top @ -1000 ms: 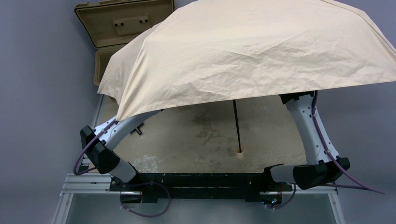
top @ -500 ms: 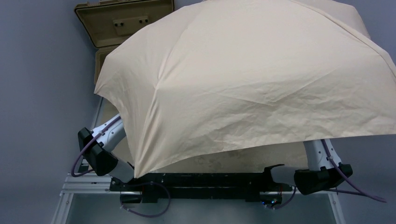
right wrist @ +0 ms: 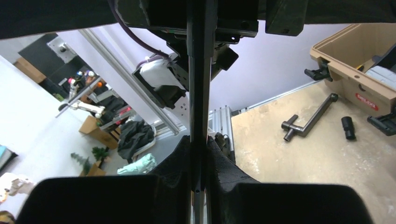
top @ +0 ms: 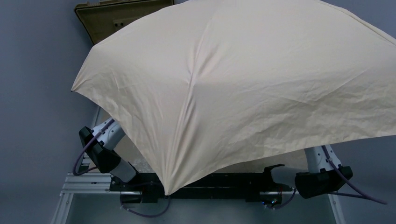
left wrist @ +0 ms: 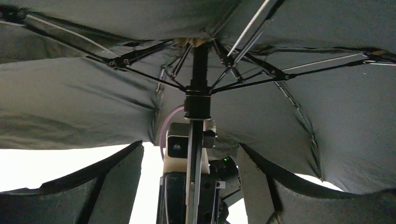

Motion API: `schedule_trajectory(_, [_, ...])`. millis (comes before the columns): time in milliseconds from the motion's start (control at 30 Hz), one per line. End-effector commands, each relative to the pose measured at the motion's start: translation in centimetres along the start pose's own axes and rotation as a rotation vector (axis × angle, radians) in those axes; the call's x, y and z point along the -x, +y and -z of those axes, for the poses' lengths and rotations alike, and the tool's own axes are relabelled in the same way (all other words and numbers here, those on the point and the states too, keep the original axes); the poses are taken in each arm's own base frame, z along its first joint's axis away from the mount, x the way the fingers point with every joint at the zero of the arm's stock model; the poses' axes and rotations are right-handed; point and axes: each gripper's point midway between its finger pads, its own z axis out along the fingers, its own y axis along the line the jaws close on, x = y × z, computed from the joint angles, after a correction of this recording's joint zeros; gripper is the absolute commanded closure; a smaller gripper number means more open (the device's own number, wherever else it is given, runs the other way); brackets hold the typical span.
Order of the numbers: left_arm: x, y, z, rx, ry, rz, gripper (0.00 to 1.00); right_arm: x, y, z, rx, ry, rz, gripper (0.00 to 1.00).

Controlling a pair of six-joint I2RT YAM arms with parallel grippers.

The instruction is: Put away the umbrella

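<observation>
Both arms share a build: left arm and right arm have white link shells and chunky black joint housings. A purple cable loops loose outside each. Fingers are matte black wedges, and the base crossbar is black.

A tan hard box sits open at the edge of the sandy table; a dark T-shaped metal bar lies near it; a small black tube lies just beside the bar.
</observation>
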Motion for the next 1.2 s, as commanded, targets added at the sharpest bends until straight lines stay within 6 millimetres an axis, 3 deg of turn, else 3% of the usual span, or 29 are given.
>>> schedule_trajectory(0, [2.7, -2.6, -1.0, -0.092, -0.099, -0.036, 0.29, 0.3, 1.1, 0.2, 0.046, 0.004, -0.007, 1.00])
schedule_trajectory(200, [3.2, -1.2, -1.6, -0.064, -0.152, -0.041, 0.29, -0.1, 0.2, 0.1, 0.048, 0.005, -0.065, 1.00])
schedule_trajectory(400, [3.8, -1.1, -2.7, -0.088, -0.197, -0.023, 0.33, -0.3, -0.4, 0.1, 0.043, 0.006, -0.087, 1.00])
schedule_trajectory(700, [3.3, 1.5, -3.5, 0.015, -0.191, -0.022, 0.49, -0.6, -0.6, 0.1, 0.039, 0.012, -0.095, 1.00])
schedule_trajectory(1167, [1.6, 3.4, -4.8, 0.080, -0.111, -0.003, 0.55, -1.0, -1.1, 0.2, 0.024, 0.027, -0.088, 1.00])
